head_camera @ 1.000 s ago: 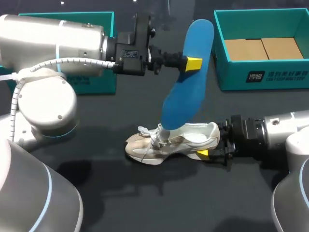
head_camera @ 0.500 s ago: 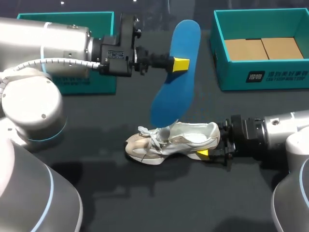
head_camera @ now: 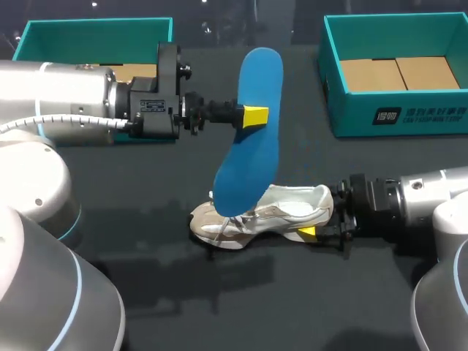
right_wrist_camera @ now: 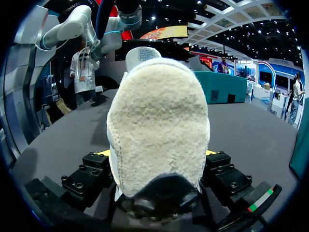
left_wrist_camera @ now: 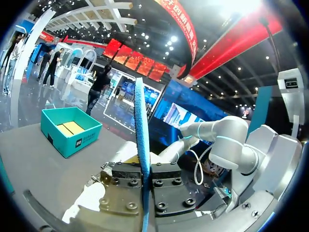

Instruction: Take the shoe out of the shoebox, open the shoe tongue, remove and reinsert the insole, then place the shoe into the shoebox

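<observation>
A blue insole (head_camera: 248,139) hangs nearly upright above the table, with my left gripper (head_camera: 252,117) shut on its upper half. Its lower end overlaps the laces of the beige shoe (head_camera: 285,208) in the head view; whether it touches them I cannot tell. The left wrist view shows the insole (left_wrist_camera: 140,125) edge-on, pinched between the fingers of the left gripper (left_wrist_camera: 145,181). The shoe stands on the table, toe toward the left. My right gripper (head_camera: 316,219) is shut on its heel. In the right wrist view the fuzzy heel (right_wrist_camera: 157,125) fills the gap of the right gripper (right_wrist_camera: 158,166).
A teal shoebox (head_camera: 333,102) with a cardboard bottom stands at the back right, also visible as the shoebox (left_wrist_camera: 70,133) in the left wrist view. A second teal box (head_camera: 95,29) sits at the back left, partly behind my left arm. The table is dark.
My left arm has drawn back to the left with the insole, whose lower end swung from the shoe's opening toward the laces. The right arm and shoe have stayed put.
</observation>
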